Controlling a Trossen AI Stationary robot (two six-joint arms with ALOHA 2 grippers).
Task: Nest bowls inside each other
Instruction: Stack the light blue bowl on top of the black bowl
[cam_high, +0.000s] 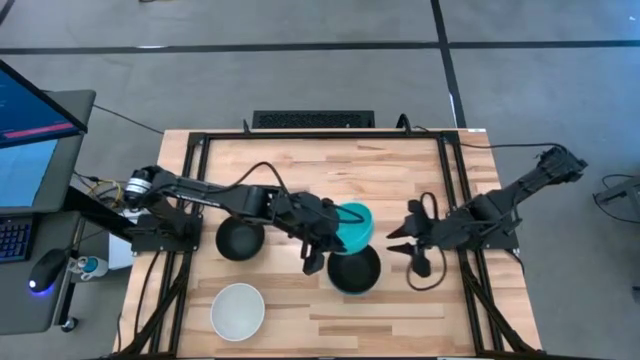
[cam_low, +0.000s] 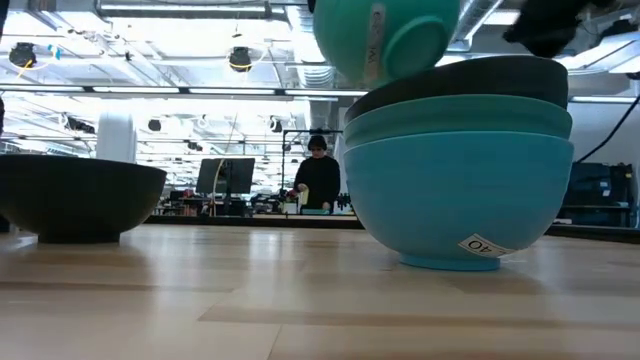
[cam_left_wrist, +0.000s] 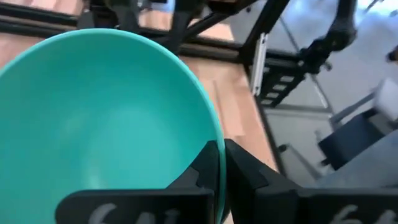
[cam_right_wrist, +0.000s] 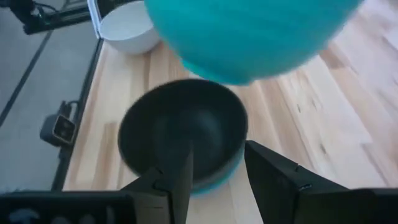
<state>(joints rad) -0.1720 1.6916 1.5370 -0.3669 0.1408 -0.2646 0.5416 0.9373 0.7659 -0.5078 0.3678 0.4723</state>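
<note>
Now the left gripper (cam_high: 318, 250) is up over the middle of the table, its fingers (cam_left_wrist: 239, 171) pinched tight on the rim of the teal-green bowl (cam_left_wrist: 93, 118), one finger inside the wall, one outside. That bowl hangs clear of the wood, tilted, as the low view shows it (cam_low: 385, 35) riding above and just behind the stack.

Right below and beside the gripper sits that stack: a black bowl (cam_high: 355, 268) on top, nested in two more beneath it, a greenish-blue one (cam_low: 460, 115) and the blue bowl (cam_low: 455, 200) at the bottom, resting on the table (cam_high: 400, 310). Back along the left arm, on the gripper's far side from the stack, a second black bowl (cam_high: 240, 238) stands alone. The white bowl (cam_high: 238, 309) sits well apart, toward the table's front edge.

Over on the other side of the stack, the right gripper (cam_high: 408, 250) moves near it, fingers (cam_right_wrist: 273, 174) spread apart, holding nothing. In the room behind, a person (cam_low: 318, 175) stands at a desk.
</note>
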